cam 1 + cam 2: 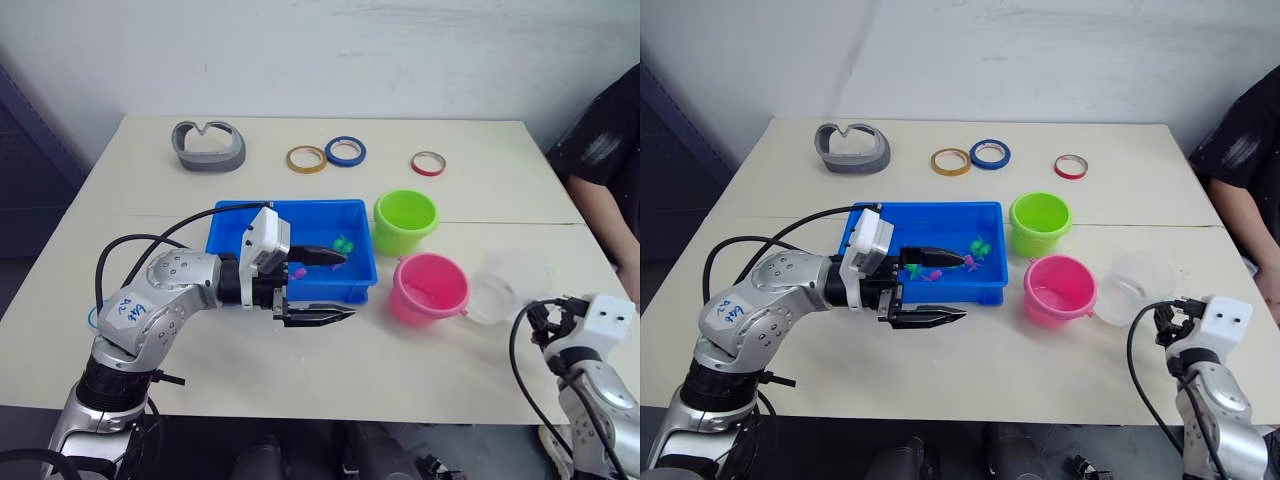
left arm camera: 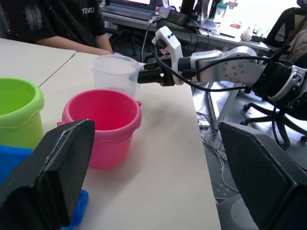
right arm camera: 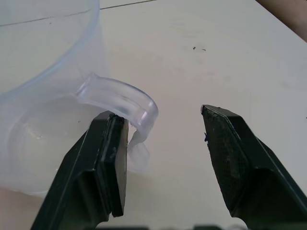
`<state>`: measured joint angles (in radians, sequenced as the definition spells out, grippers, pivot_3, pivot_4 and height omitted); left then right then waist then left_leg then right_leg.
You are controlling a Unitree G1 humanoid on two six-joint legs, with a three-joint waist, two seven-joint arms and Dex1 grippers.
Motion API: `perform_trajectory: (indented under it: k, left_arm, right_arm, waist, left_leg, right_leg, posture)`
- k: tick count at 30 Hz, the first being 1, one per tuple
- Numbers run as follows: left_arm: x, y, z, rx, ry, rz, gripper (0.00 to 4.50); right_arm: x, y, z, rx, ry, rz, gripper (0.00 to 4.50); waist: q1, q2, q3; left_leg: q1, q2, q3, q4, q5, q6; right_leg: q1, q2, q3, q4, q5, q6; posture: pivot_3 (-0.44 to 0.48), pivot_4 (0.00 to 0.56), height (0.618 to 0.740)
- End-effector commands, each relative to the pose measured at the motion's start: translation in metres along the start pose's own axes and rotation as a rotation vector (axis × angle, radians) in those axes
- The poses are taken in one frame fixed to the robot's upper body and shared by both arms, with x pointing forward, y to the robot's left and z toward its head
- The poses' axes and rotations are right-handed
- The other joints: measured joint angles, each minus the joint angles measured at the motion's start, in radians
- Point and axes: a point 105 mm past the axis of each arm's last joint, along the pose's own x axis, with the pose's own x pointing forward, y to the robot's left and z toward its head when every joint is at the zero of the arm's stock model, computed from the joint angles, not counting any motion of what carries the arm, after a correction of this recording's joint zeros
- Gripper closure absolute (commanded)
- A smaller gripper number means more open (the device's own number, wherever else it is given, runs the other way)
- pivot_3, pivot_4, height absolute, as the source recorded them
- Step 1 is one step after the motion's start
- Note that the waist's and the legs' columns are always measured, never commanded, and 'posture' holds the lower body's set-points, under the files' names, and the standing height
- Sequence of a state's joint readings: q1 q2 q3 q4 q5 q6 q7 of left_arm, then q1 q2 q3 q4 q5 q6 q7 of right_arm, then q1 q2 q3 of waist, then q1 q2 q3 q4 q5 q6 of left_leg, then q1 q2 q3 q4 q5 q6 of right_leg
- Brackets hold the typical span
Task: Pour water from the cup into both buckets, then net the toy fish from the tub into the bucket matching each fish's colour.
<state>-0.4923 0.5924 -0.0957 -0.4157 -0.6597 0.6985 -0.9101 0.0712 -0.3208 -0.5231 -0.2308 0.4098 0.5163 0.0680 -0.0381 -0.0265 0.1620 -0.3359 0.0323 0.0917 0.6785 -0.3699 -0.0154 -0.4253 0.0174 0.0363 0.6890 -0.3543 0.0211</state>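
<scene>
With fingers spread beside the handle of the clear cup (image 3: 43,72), which stands on the bench just beside the pink bucket (image 1: 430,290), the right gripper (image 3: 163,158) appears lined up to grasp, while the open-fingered left gripper (image 1: 325,285) waits over the blue tub (image 1: 225,235).

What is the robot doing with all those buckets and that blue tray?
Its right pincer is open at the handle of the clear cup, which stands on the table beside the pink bucket. Its left pincer is open too, one finger over the blue tub where toy fish lie. The green bucket stands behind the pink one.
</scene>
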Motion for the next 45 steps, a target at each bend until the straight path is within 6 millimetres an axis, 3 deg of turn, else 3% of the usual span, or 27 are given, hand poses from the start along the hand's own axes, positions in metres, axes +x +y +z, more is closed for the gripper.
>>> perform_trajectory:
  k: [1, 3, 4, 14, 20, 27, 31, 45]
  left_arm:
    - [-0.001, -0.003, 0.005, 0.043, -0.003, -0.002, 0.00]
    - [-0.002, -0.004, 0.005, 0.043, -0.001, -0.003, 0.00]
    - [-0.002, -0.004, 0.004, 0.044, 0.001, -0.004, 0.00]
    - [-0.003, -0.004, 0.002, 0.047, 0.012, -0.007, 0.00]
    - [-0.004, -0.002, 0.001, 0.043, 0.012, 0.004, 0.00]
    - [-0.004, 0.003, 0.002, 0.047, 0.006, 0.016, 0.00]
    - [-0.003, 0.004, 0.002, 0.051, 0.003, 0.015, 0.00]
    - [-0.005, 0.007, 0.002, 0.060, 0.002, 0.031, 0.00]
  right_arm:
    - [0.000, -0.002, 0.011, -0.008, -0.053, -0.008, 3.22]
    - [0.001, -0.001, 0.012, -0.002, -0.059, -0.005, 4.22]
    - [0.001, -0.001, 0.012, 0.005, -0.062, -0.004, 4.44]
    - [0.003, -0.002, 0.020, 0.117, -0.109, -0.002, 4.44]
    - [-0.002, -0.010, 0.047, 0.125, -0.178, 0.011, 4.44]
    - [-0.008, 0.000, 0.093, -0.131, -0.256, 0.096, 4.44]
    - [-0.008, 0.013, 0.109, -0.244, -0.287, 0.148, 4.44]
    - [-0.012, 0.038, 0.126, -0.591, -0.370, 0.236, 4.44]
  waist:
    - [0.001, 0.000, 0.000]
    - [0.001, 0.000, 0.000]
    - [0.001, 0.000, 0.000]
    - [0.001, 0.000, 0.000]
    - [0.003, 0.002, 0.001]
    - [-0.001, 0.006, 0.003]
    - [-0.002, 0.006, 0.003]
    - [0.006, 0.006, 0.003]
  left_leg:
    - [0.000, 0.000, 0.000, 0.000, 0.000, 0.000]
    - [0.000, 0.000, 0.000, 0.000, 0.000, 0.000]
    - [0.000, 0.000, 0.000, 0.000, 0.000, 0.000]
    - [0.000, 0.000, 0.000, -0.001, 0.000, 0.000]
    - [0.000, 0.000, 0.000, -0.001, 0.000, 0.000]
    - [-0.001, 0.000, 0.001, -0.001, 0.000, 0.000]
    - [0.000, 0.000, 0.001, -0.003, 0.001, 0.000]
    - [-0.001, 0.000, 0.001, -0.004, 0.001, 0.000]
  right_leg:
    - [0.000, 0.000, 0.000, 0.000, 0.000, 0.000]
    - [0.000, 0.000, 0.000, 0.000, 0.000, 0.000]
    - [0.000, 0.000, 0.000, 0.000, 0.000, 0.000]
    - [0.000, 0.000, 0.000, -0.001, 0.000, 0.000]
    - [0.000, 0.000, 0.000, -0.001, 0.000, 0.000]
    - [-0.001, 0.000, 0.001, -0.001, 0.000, 0.000]
    - [-0.001, 0.001, 0.001, -0.001, 0.000, 0.000]
    - [-0.001, 0.001, 0.001, -0.002, 0.000, 0.000]
  posture:
    - [0.000, 0.150, 0.740]
    - [0.000, 0.150, 0.740]
    - [0.000, 0.150, 0.740]
    - [0.000, 0.150, 0.740]
    - [0.000, 0.150, 0.740]
    - [0.000, 0.150, 0.740]
    - [0.000, 0.150, 0.740]
    - [0.000, 0.150, 0.740]
